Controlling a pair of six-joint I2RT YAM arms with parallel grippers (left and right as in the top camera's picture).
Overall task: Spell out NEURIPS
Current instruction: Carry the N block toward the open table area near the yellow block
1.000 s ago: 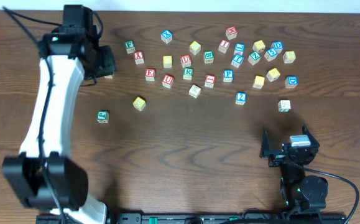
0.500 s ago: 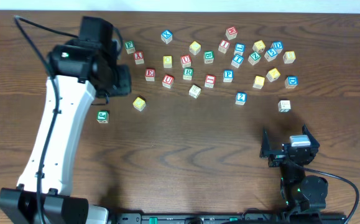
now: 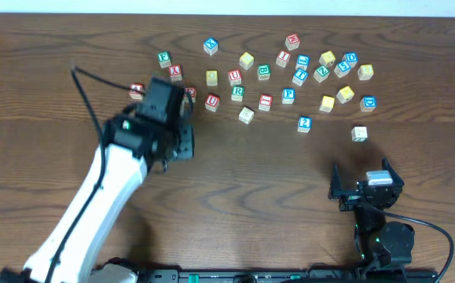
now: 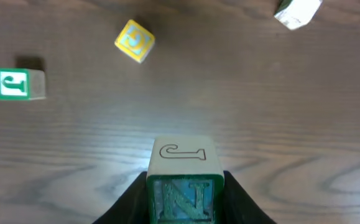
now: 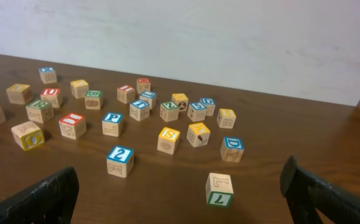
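One wooden cube shows a green N.

Bright even light, soft short shadows, faint glare on table

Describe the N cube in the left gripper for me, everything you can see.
The N cube is a small light-wood block, pinched on two opposite sides by the left gripper's dark fingers. The face toward the wrist camera bears a green framed N; the adjoining face an outlined, uncoloured J. It sits square, apparently above the table, touching no other cube.
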